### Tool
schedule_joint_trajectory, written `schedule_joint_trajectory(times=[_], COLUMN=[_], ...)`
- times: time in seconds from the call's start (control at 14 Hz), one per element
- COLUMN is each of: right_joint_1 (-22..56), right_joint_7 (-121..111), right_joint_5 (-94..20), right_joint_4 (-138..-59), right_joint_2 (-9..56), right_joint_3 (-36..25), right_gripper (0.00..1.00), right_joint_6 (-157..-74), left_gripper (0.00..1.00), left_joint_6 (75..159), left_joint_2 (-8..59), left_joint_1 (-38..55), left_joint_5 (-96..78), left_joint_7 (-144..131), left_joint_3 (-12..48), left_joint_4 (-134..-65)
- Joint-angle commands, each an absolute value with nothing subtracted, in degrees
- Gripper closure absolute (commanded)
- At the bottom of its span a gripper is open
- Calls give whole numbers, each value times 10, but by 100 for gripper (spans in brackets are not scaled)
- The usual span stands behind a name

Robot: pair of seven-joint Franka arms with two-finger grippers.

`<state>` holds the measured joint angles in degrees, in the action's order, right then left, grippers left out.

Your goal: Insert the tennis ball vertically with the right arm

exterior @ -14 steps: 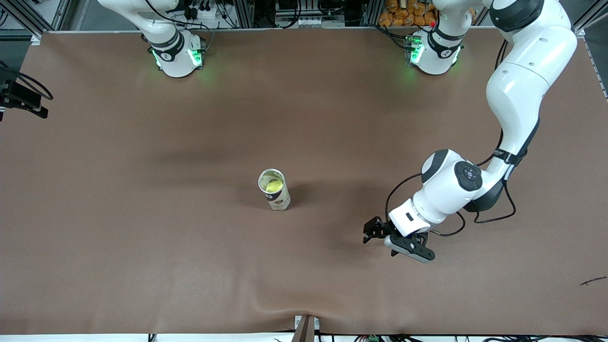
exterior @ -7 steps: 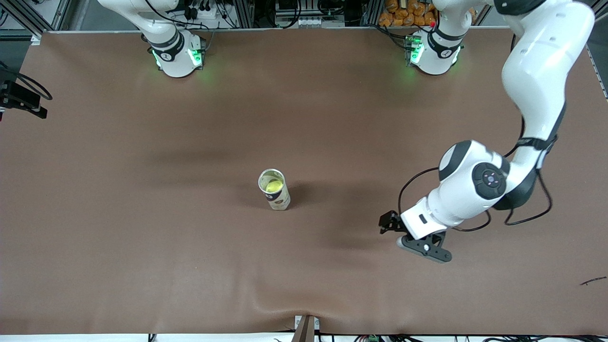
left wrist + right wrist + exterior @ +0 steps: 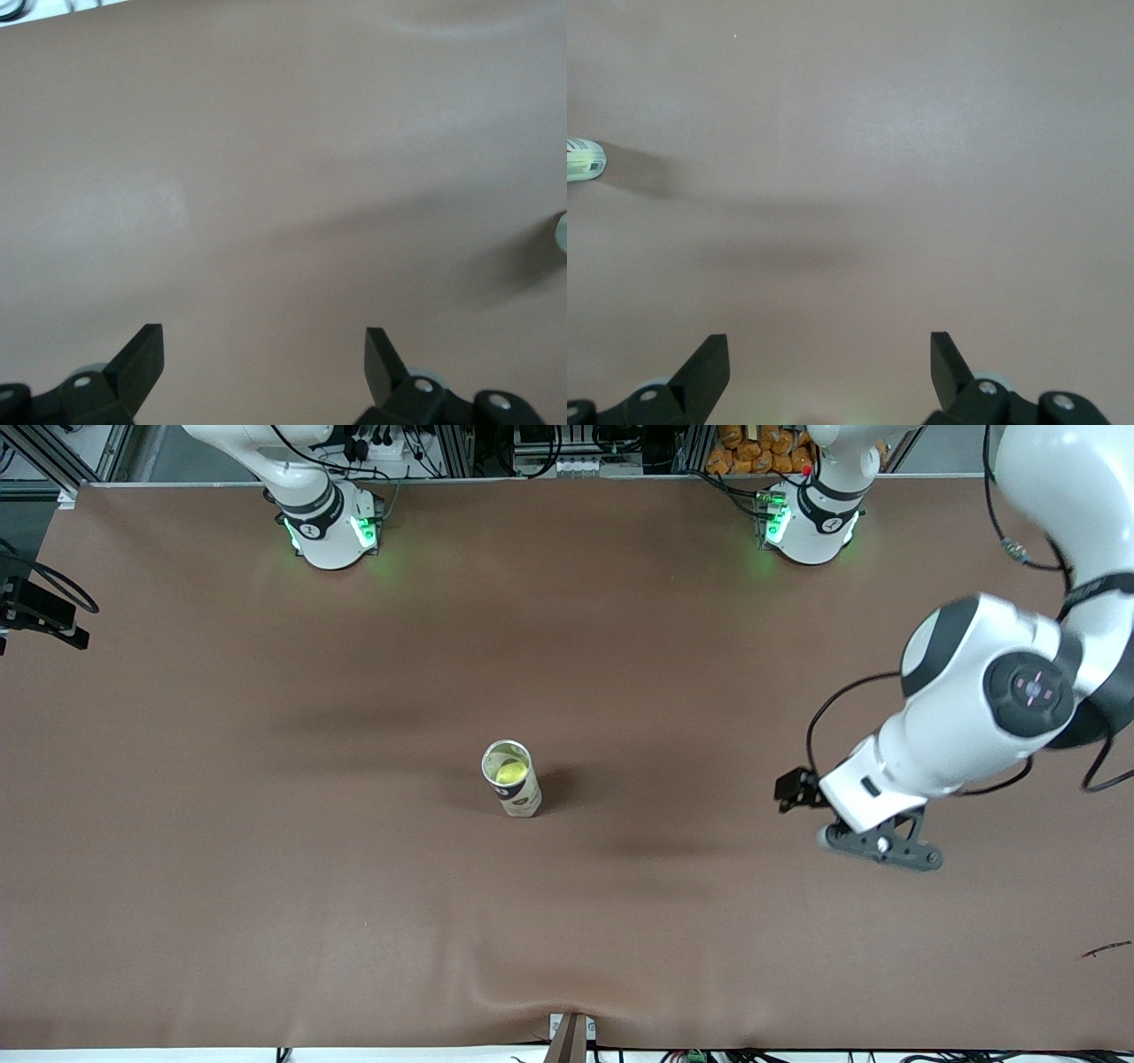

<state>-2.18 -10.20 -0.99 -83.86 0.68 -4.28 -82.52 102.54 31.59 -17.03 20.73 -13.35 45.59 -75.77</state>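
A plain brown desk [image 3: 266, 886] fills the scene, with a slight ripple in its covering at the edge nearest the front camera and nothing on it but one small can.

Nearest that camera, toward the left arm's end of the desk, the left pincer [image 3: 877, 849] hangs over bare brown surface, its fingers [image 3: 142, 354] spread wide and holding nothing; the left wrist view shows only desk between them.

Next, near the middle of the desk, the open tube can [image 3: 512, 778] stands upright, and the tennis ball [image 3: 508, 771] sits inside it, its yellow-green top showing below the rim. Judged from that, the insertion looks done, and the step in hand is clearing away.

Doing that well means keeping both arms high and well apart from the can, since a light, narrow, tall container would tip at a brush from a wrist or cable. Any sweep is better routed over empty desk than across the can.

The right pincer [image 3: 829, 367] is partly in the front view, at its left edge; the right arm's base shows at the top. Its own wrist view shows its fingers [image 3: 709, 359] apart and empty, over bare desk, with the can at the picture's edge. This arm appears to wait.
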Motion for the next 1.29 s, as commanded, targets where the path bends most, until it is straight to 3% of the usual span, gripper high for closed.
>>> schedule_joint_trajectory(times=[0.0, 0.57, 1.22], right_joint_1=[-33, -33, -33], right_joint_7=[-99, -99, -100], right_joint_5=[-18, -14, -17], right_joint_4=[-828, -827, -827], right_joint_2=[11, 11, 11], right_joint_3=[-34, -34, -34], right_gripper=[0, 0, 0], right_joint_6=[-824, -825, -832], left_gripper=[0, 0, 0], left_joint_6=[973, 897, 888], left_joint_2=[257, 185, 138], left_joint_1=[-190, -197, -212], left_joint_5=[190, 177, 141], left_joint_7=[-138, -127, -127], left_joint_3=[455, 458, 453], left_joint_4=[-773, -775, -776])
